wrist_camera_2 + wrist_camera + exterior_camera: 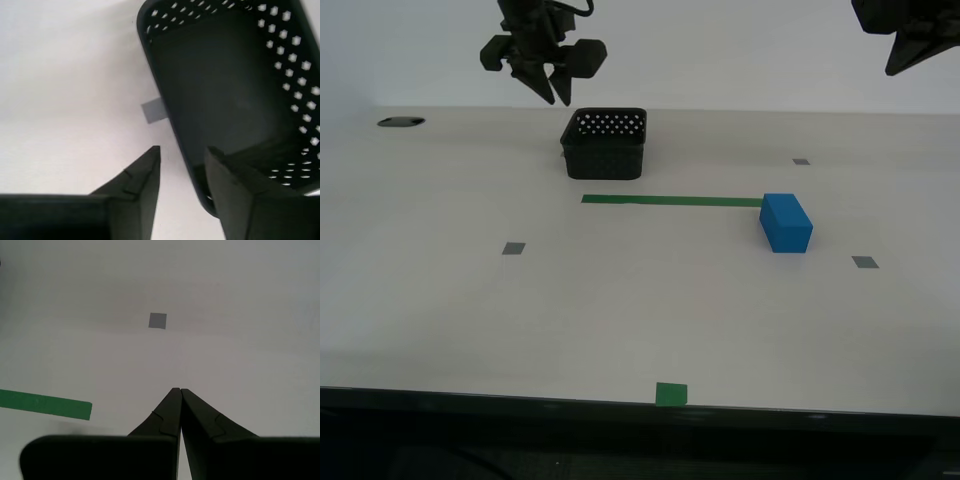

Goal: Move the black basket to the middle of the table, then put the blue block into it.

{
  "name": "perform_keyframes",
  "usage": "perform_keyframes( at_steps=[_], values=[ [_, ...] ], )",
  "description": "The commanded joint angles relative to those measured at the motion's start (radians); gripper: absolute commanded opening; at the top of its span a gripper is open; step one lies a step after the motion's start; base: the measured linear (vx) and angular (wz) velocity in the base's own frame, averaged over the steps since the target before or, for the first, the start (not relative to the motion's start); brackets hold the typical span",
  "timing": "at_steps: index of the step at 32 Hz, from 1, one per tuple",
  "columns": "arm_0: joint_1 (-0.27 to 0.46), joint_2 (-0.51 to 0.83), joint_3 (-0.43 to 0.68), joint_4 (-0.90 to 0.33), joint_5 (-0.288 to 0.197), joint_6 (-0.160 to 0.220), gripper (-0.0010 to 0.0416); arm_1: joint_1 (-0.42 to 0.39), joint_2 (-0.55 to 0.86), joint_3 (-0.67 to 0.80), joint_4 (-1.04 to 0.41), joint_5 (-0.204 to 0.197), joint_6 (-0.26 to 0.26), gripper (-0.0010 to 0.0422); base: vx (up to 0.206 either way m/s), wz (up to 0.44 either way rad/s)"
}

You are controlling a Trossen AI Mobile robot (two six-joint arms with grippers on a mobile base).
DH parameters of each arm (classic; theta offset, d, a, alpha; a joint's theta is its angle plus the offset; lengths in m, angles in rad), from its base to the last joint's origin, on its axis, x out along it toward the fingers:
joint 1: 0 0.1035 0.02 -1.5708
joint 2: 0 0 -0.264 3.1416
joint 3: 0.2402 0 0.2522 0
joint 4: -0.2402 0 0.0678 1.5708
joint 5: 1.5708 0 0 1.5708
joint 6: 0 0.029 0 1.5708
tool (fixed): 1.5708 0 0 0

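Fingertips of my second gripper (182, 150) frame your view, jaws parted and empty, one over the near wall of the black basket (235, 100), which sits at the table's (620, 320) far side; my first gripper (180, 390) is closed, near the blue block (786, 223)

Plain pale wall (720, 60) behind, even soft light, dark shadowed strip (520, 450) (floor unclear) below

Perforated black basket (604, 145) upright beyond the green strip; blue block (786, 222) at the strip's end, on the off-white table (620, 310).
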Motion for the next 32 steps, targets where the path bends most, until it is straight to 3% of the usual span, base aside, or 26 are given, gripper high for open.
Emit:
perform_keyframes(
  at_steps=[1,6,12,18,27,32],
  values=[
    [0.000,0.001,0.000,-0.002,-0.002,-0.002,0.0000,-0.002,0.001,-0.019,0.039,-0.024,-0.007,0.0187,0.000,0.000],
    [0.001,0.001,0.000,-0.001,-0.002,-0.002,0.0001,-0.005,0.024,-0.025,0.092,-0.024,-0.040,0.0227,0.000,0.000],
    [0.001,0.001,0.000,0.001,-0.002,-0.002,0.0000,-0.007,0.116,-0.010,0.076,-0.024,-0.056,0.0229,0.000,0.000],
    [0.001,0.001,0.000,0.008,-0.002,-0.003,0.0000,-0.011,0.133,-0.013,0.156,-0.026,-0.072,0.0227,0.000,0.000],
    [0.002,0.001,0.000,0.023,-0.002,-0.003,0.0000,-0.013,0.133,-0.020,0.206,-0.026,-0.098,0.0161,0.000,0.000],
    [0.002,0.001,0.000,0.023,-0.002,-0.003,0.0001,-0.021,0.133,-0.021,0.199,-0.026,-0.124,0.0103,0.000,0.000]
  ],
)
